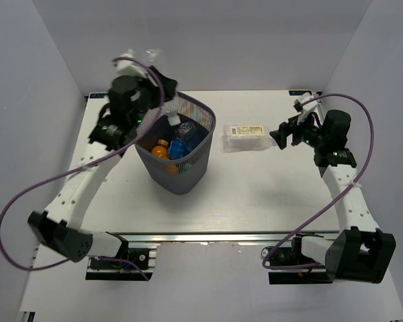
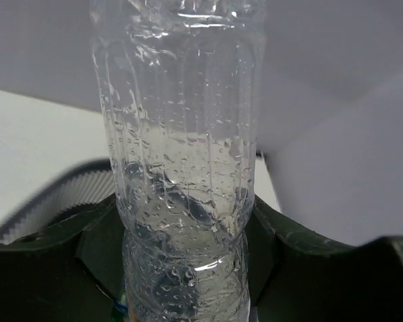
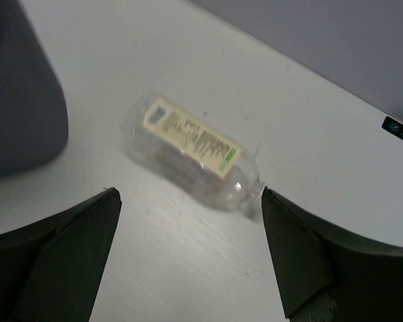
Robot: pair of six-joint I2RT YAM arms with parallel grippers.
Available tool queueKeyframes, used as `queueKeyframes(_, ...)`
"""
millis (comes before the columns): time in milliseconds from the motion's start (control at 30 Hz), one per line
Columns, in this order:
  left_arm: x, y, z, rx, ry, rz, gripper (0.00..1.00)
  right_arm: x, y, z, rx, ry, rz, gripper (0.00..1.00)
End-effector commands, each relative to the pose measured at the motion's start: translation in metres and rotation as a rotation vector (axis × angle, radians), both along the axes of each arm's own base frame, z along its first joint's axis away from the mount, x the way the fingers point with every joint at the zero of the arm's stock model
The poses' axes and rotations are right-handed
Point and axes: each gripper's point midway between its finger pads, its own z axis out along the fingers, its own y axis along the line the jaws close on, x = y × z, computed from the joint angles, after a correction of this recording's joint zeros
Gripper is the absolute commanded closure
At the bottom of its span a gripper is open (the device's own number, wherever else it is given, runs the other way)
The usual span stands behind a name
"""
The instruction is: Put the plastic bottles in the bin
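My left gripper (image 1: 164, 88) is shut on a clear plastic bottle (image 2: 181, 154) beaded with droplets and holds it above the back-left rim of the dark grey mesh bin (image 1: 205, 146). Its dark fingers (image 2: 302, 255) press on both sides of the bottle. Inside the bin lie an orange bottle (image 1: 160, 149) and a blue-labelled bottle (image 1: 183, 134). A clear squarish bottle with a white label (image 1: 247, 136) lies on its side on the table right of the bin. My right gripper (image 1: 280, 134) is open and empty just right of it. In the right wrist view the bottle (image 3: 191, 151) lies just beyond the gripper (image 3: 188, 201), its neck near the right finger.
White enclosure walls stand close on the left, back and right of the table (image 1: 255, 194). The bin's wall (image 3: 20, 100) fills the upper left of the right wrist view. Purple cables (image 1: 27, 194) loop beside both arms.
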Motion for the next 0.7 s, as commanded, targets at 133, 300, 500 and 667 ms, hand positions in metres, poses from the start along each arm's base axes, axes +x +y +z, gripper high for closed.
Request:
queueKeyframes(133, 0.003, -0.055, -0.047, 0.160, 0.118, -0.061, 0.45, -0.016, 0.010, -0.016, -0.515, -0.206, 0.487, 0.11)
queueKeyframes(300, 0.009, -0.055, -0.058, 0.185, 0.147, -0.026, 0.39, -0.002, -0.006, -0.040, -0.617, -0.142, 0.552, 0.11)
queueKeyframes(500, 0.000, -0.059, -0.059, 0.203, 0.153, -0.074, 0.02, 0.022, -0.026, -0.081, -0.696, -0.047, 0.614, 0.11)
queueKeyframes(667, -0.005, -0.051, -0.035, 0.200, 0.125, -0.051, 0.02, 0.044, -0.040, -0.116, -0.681, 0.102, 0.677, 0.11)
